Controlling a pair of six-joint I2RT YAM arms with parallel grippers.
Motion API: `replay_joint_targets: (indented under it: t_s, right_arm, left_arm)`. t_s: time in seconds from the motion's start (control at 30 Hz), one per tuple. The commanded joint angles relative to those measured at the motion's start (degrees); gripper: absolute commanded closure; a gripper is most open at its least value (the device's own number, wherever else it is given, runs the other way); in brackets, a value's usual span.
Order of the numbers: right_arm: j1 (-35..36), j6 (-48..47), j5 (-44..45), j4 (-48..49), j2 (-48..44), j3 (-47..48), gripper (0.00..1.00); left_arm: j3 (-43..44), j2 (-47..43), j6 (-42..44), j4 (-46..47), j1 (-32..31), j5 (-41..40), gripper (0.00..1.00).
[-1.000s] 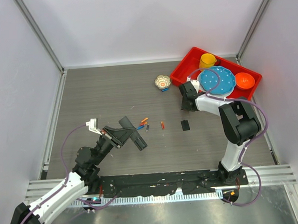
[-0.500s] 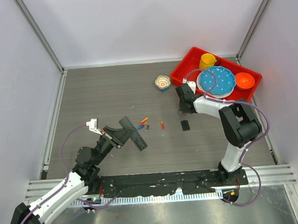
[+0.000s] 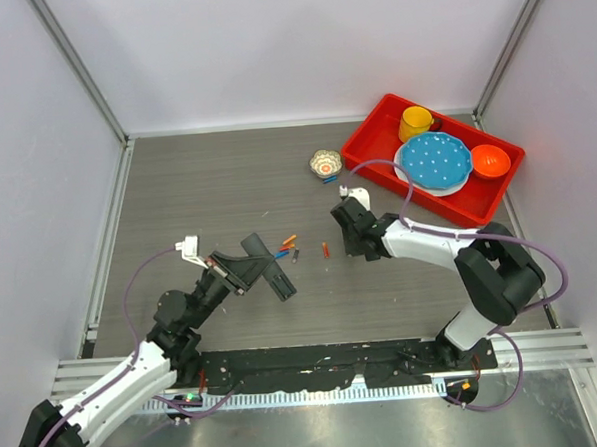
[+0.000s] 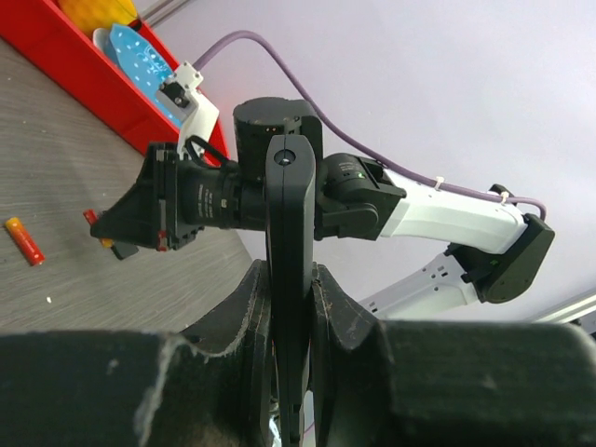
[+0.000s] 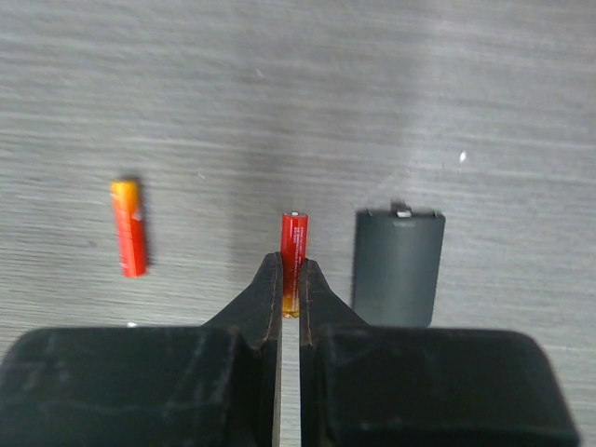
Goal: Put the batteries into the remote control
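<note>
My left gripper [image 3: 243, 269] is shut on the remote control [image 3: 279, 283], a slim black bar held above the table at the left. In the left wrist view the remote [image 4: 291, 233] stands edge-on between the fingers. My right gripper [image 3: 351, 243] is low over the table centre, shut on a red battery [image 5: 293, 244] whose tip sticks out past the fingers. Another red-orange battery [image 5: 128, 229] lies to its left, also seen from above [image 3: 326, 249]. Several more batteries [image 3: 285, 248] lie near the remote's far end.
A flat black cover [image 5: 399, 266] lies just right of the held battery. A small patterned bowl [image 3: 324, 163] stands behind, with a blue battery [image 3: 329, 180] beside it. A red tray [image 3: 374, 129] at back right holds a blue plate, yellow cup and orange bowl.
My right gripper has moved left and nearer, from beside the red tray to the table centre over the black cover. My left arm and the remote have stayed in place.
</note>
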Motion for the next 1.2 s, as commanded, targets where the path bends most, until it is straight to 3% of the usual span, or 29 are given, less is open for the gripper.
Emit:
replay_joint_targets:
  t_s: [0.0, 0.27, 0.5, 0.77, 0.9, 1.17]
  right_arm:
    - [1.3, 3.3, -0.4, 0.1, 0.8, -1.4, 0.99]
    - [3.4, 3.6, -1.2, -0.6, 4.0, 0.1, 0.98]
    - [3.4, 2.7, -0.6, -3.2, 5.0, 2.0, 0.71]
    - [3.3, 0.2, -1.6, -10.0, 5.8, 7.6, 0.57]
    - [2.3, -1.3, -2.7, -11.2, 6.9, 9.8, 0.56]
    - [-1.8, -5.8, -6.8, -13.3, 9.6, 13.8, 0.67]
  left_arm:
    - [-2.4, 2.0, 0.1, 3.5, 0.2, 0.9, 1.00]
    - [-2.4, 3.5, -0.5, 4.8, 0.2, 1.7, 1.00]
    - [-2.4, 1.4, -0.1, 2.3, 0.2, 1.5, 1.00]
    - [-2.0, 1.4, 0.2, 1.4, 0.2, 1.7, 1.00]
    - [-2.0, 1.6, 0.2, 1.8, 0.2, 1.9, 1.00]
    - [-2.5, 1.0, 0.2, 1.3, 0.2, 1.8, 1.00]
